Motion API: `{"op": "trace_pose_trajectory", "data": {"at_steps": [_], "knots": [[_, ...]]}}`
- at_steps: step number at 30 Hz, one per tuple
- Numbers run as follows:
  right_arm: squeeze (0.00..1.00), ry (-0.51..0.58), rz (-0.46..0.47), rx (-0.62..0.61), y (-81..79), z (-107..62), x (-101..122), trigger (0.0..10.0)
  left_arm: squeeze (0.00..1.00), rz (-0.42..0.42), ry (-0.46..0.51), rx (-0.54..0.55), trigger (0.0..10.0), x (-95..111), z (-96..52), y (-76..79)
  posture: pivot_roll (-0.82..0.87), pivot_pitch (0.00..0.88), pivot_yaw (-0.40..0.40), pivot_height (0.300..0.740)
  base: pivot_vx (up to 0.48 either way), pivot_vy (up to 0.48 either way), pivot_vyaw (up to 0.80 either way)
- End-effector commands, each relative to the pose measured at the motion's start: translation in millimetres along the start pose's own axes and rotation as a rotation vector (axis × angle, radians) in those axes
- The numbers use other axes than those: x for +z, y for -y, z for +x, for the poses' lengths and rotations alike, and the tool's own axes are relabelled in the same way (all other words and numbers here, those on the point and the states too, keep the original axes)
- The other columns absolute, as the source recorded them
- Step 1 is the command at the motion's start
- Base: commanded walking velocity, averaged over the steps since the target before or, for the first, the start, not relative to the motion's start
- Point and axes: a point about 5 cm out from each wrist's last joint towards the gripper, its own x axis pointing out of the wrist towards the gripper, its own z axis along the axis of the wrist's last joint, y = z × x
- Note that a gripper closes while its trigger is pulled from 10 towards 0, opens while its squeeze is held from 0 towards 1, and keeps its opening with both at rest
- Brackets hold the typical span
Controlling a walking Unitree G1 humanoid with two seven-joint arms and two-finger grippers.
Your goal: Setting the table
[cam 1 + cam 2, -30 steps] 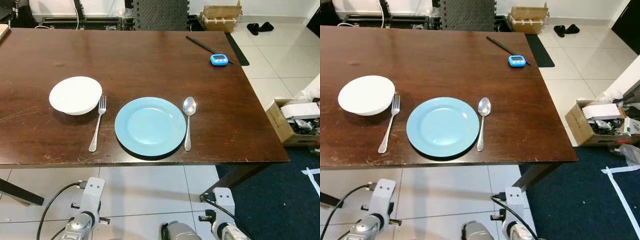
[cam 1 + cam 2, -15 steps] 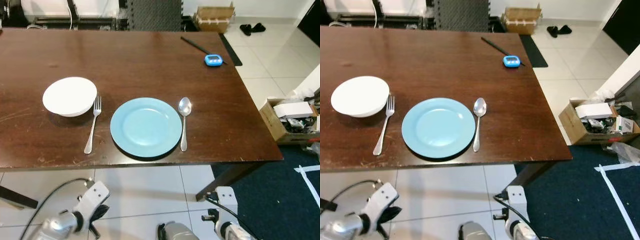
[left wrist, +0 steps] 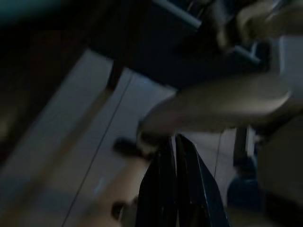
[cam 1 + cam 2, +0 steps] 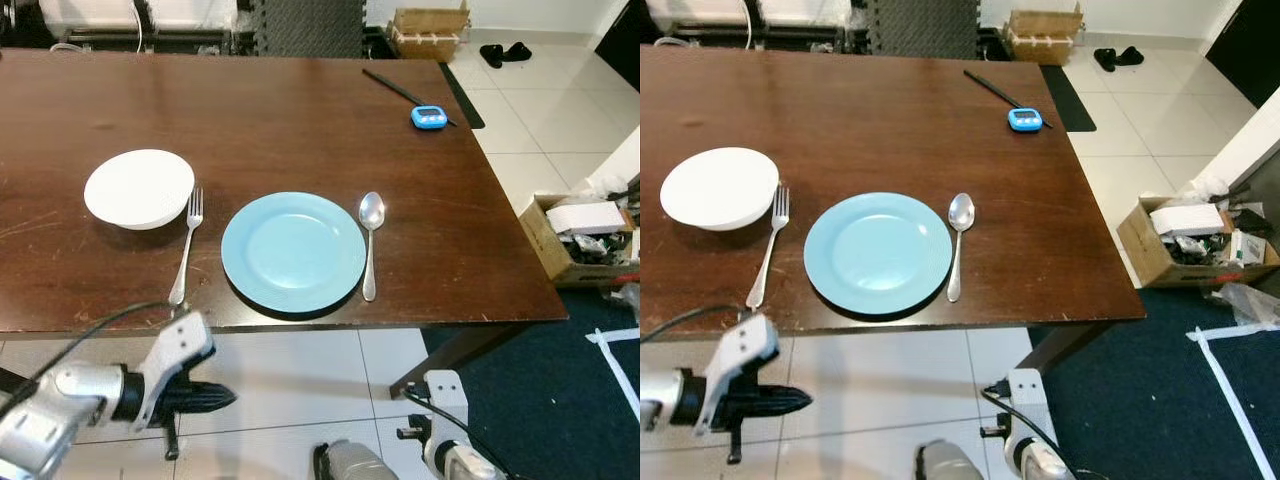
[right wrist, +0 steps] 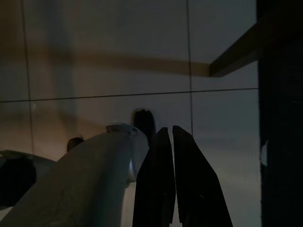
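A light blue plate [image 4: 293,251] lies near the front edge of the dark wooden table [image 4: 300,120]. A fork [image 4: 186,245] lies just left of it and a spoon [image 4: 371,240] just right. A white bowl [image 4: 139,188] stands left of the fork's tines. My left gripper [image 4: 228,397] hangs below the table's front edge over the tiled floor, pointing right, fingers [image 3: 163,189] pressed together and holding nothing. My right arm [image 4: 444,445] hangs low by my body; in the right wrist view its gripper [image 5: 169,128] is shut and empty.
A blue timer [image 4: 430,117] and a black stick [image 4: 400,92] lie at the table's far right. An open cardboard box [image 4: 580,240] of clutter sits on the floor to the right, beside a dark blue carpet [image 4: 560,400]. Another box [image 4: 430,30] and shoes [image 4: 505,53] are behind.
My left arm has swung up from hanging low, and its gripper now points right just below the table edge. The camera has shifted slightly; the tableware has not moved.
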Motion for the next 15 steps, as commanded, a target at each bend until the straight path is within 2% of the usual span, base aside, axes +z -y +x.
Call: {"op": "trace_pose_trajectory", "data": {"at_steps": [1,2,3,5,6,7,10,11,13,15], "knots": [[0.0,-0.033,0.005,-0.004,2.8,-2.6,-8.0,10.0,0.0,-0.003,0.111,-0.006,10.0,20.6,-0.7,0.1,0.05,0.071,-0.025,0.74,0.0,0.0,0.0],[0.0,-0.033,0.003,-0.003,2.8,-2.5,-7.7,10.0,0.0,0.017,0.197,0.024,10.0,37.1,-1.9,-4.6,0.05,0.069,-0.025,0.74,0.0,0.0,0.0],[0.0,-0.033,0.003,-0.003,2.8,-2.5,-7.7,10.0,0.0,0.017,0.197,0.024,10.0,37.1,-1.9,-4.6,0.05,0.069,-0.025,0.74,0.0,0.0,0.0],[0.0,-0.034,0.0,-0.002,2.8,-2.3,-7.2,10.0,0.0,0.031,0.304,0.06,10.0,58.0,-4.7,-10.2,0.05,0.068,-0.026,0.74,0.0,0.0,0.0],[0.0,-0.034,-0.002,-0.001,2.9,-2.3,-7.1,10.0,0.0,0.038,0.366,0.129,10.0,69.9,-6.3,-18.7,0.05,0.067,-0.028,0.74,0.0,0.0,0.0],[0.0,-0.034,-0.002,-0.001,2.9,-2.3,-7.1,10.0,0.0,0.038,0.366,0.129,10.0,69.9,-6.3,-18.7,0.05,0.067,-0.028,0.74,0.0,0.0,0.0],[0.0,-0.034,-0.006,0.001,2.6,-2.1,-6.7,10.0,0.0,-0.013,0.496,0.371,10.0,96.4,-9.9,-46.9,0.04,0.073,-0.03,0.74,0.0,0.0,0.0],[0.0,-0.034,-0.007,0.002,2.6,-2.0,-6.6,10.0,0.02,-0.047,0.507,0.404,10.0,100.5,-10.1,-50.9,0.04,0.073,-0.03,0.74,0.0,0.0,0.0],[0.0,-0.034,-0.007,0.001,2.4,-2.1,-6.9,10.0,0.13,-0.077,0.502,0.433,10.0,104.0,-6.1,-54.3,0.04,0.076,-0.021,0.74,0.0,0.0,0.0],[0.0,-0.034,-0.006,0.001,2.3,-2.1,-7.0,10.0,0.13,-0.087,0.496,0.438,10.0,104.4,-3.8,-54.9,0.04,0.076,-0.021,0.74,0.0,0.0,0.0]]}}
